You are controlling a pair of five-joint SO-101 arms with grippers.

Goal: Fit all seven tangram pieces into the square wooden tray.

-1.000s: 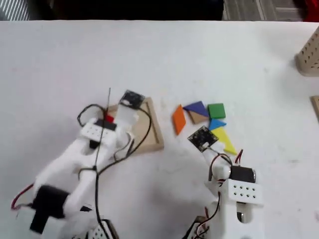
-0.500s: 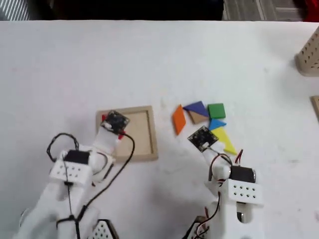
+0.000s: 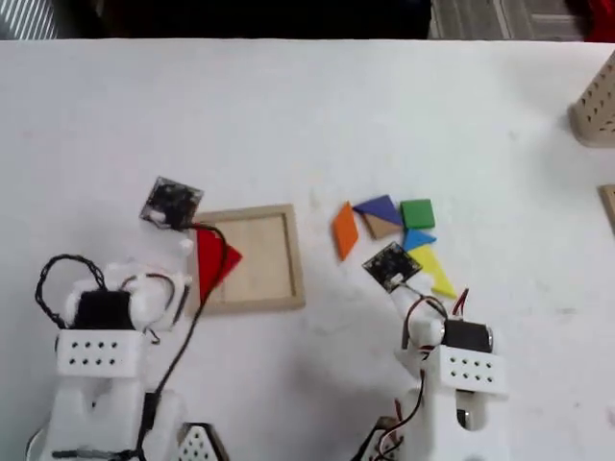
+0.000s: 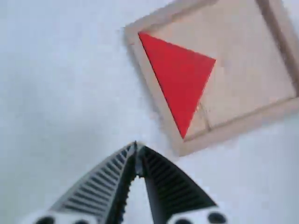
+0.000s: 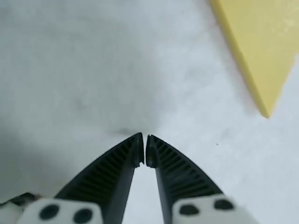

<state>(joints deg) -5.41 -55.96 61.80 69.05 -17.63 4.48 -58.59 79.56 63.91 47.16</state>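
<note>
The left gripper (image 4: 138, 150) is clenched on nothing, its two ribbed fingers meeting at the tips. The tips hang over the white table (image 3: 307, 115) just outside the wooden tray (image 4: 236, 126), off the side where the red triangle (image 4: 180, 77) lies. That triangle rests flat on the tray floor, its long edge against the rim on the left arm's side and its point aimed at the tray's middle. The left arm (image 3: 96, 327) stands near the table's front edge, outward of the tray, with its wrist raised beside the tray's far outer corner.

The right gripper (image 5: 144, 150) is also closed tight and holds nothing. It hangs over bare table near a corner of the yellow triangle (image 5: 254, 42), apart from it. The right arm (image 3: 461, 360) stands well apart from the tray on its other side, reaching toward the loose pieces.

Those pieces sit in a close cluster beyond the tray's right rim: the orange parallelogram (image 3: 344, 230) nearest the tray, then the dark blue triangle (image 3: 378, 208), brown triangle (image 3: 382, 227), green square (image 3: 417, 213) and light blue triangle (image 3: 417, 239), with the yellow triangle farthest out.

Bare wood shows across the tray floor beyond the red triangle. A strip of white table separates the tray from the orange piece.
</note>
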